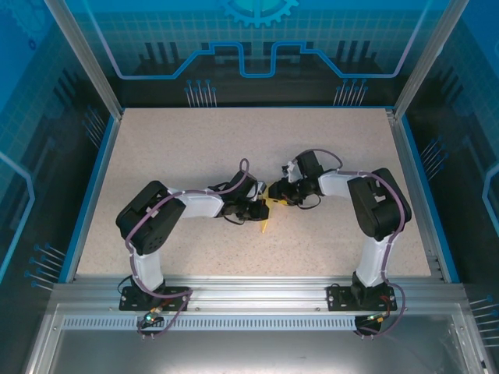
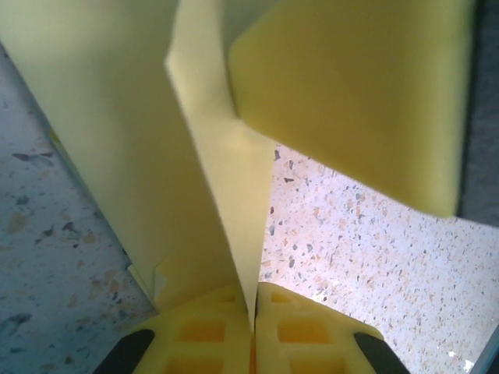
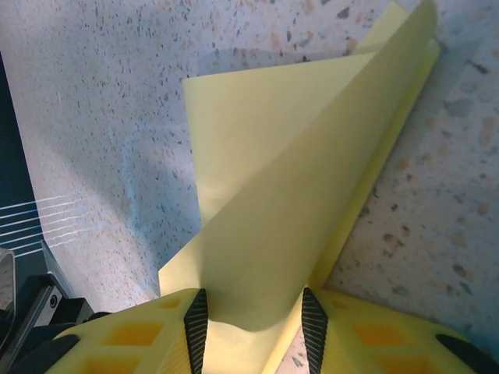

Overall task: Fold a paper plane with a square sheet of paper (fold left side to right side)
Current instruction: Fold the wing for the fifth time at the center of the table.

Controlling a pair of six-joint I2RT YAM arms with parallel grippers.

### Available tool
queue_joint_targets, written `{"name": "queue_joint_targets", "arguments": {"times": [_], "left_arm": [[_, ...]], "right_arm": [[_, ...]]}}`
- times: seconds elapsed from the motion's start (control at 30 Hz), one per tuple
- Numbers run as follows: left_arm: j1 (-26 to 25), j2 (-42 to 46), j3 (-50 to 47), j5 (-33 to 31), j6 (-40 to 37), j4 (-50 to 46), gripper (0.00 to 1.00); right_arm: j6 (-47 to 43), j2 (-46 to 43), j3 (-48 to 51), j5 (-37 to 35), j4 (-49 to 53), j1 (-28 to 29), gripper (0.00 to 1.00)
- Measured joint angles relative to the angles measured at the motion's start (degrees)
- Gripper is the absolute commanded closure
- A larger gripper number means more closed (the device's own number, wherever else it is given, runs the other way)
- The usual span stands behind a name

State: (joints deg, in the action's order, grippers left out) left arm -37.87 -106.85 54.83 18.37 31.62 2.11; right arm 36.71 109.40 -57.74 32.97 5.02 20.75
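The square sheet of paper [image 1: 268, 213] is a partly folded, bright-yellow piece in the middle of the table, between the two arms. My left gripper [image 1: 255, 210] comes at it from the left. In the left wrist view this gripper [image 2: 253, 315] is shut on one layer of the paper [image 2: 210, 156], which rises upright from between the pads. My right gripper [image 1: 279, 195] reaches in from the right. Its jaws [image 3: 253, 323] stand apart, and a raised flap of the paper [image 3: 296, 179] runs between the black pads [image 3: 195, 327] while the layers below lie on the table.
A blurred yellow block [image 2: 351, 101] hangs close above the paper in the left wrist view. The speckled table [image 1: 195, 148] is bordered by a blue rim [image 1: 92, 187] and patterned dark blue walls. An aluminium rail [image 1: 249, 290] carries both arm bases at the near edge.
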Motion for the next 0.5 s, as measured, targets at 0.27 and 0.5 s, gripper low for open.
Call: {"name": "queue_joint_targets", "arguments": {"times": [0.27, 0.5], "left_arm": [[0.59, 0.44, -1.03, 0.85, 0.09, 1.22, 0.75], [0.63, 2.60, -1.97, 1.73, 1.40, 2.16, 0.60]], "right_arm": [[-0.02, 0.85, -1.40, -0.22, 1.60, 0.33, 0.62], [-0.07, 1.31, -2.29, -0.20, 2.93, 0.33, 0.62]]}}
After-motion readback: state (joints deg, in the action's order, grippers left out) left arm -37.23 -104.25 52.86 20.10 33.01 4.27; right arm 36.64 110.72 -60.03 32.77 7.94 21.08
